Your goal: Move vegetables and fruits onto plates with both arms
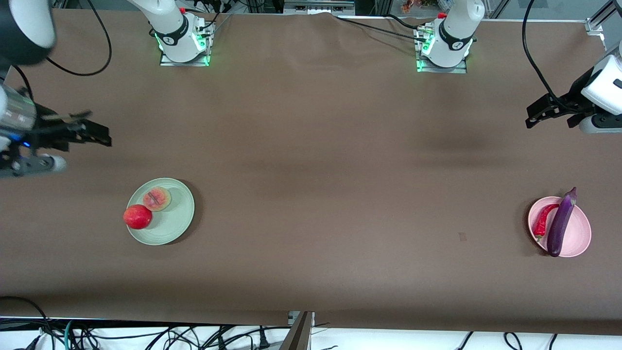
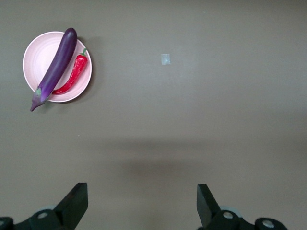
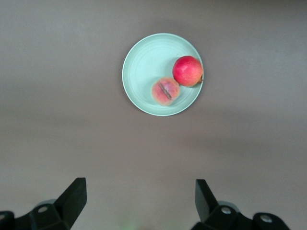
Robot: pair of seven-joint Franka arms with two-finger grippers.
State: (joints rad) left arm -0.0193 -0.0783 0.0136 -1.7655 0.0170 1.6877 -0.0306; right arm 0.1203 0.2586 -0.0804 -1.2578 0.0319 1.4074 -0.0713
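Observation:
The pale green plate (image 1: 175, 223) lies toward the right arm's end and holds the red apple-like fruit (image 1: 137, 217) at its rim and the peach (image 1: 156, 199); the right wrist view shows the plate (image 3: 144, 72), fruit (image 3: 187, 71) and peach (image 3: 165, 91). The pink plate (image 1: 579, 233) toward the left arm's end holds the purple eggplant (image 1: 561, 222) and red chili (image 1: 544, 219); the left wrist view shows the plate (image 2: 38, 52), eggplant (image 2: 55, 67) and chili (image 2: 74, 74). My right gripper (image 1: 99, 133) is open and empty, up over bare table. My left gripper (image 1: 534, 115) is open and empty, up over bare table.
The brown table cover (image 1: 311, 170) spreads wide between the two plates. A small pale scrap (image 1: 462, 236) lies on it near the pink plate, also in the left wrist view (image 2: 165, 59). Cables hang along the table's near edge.

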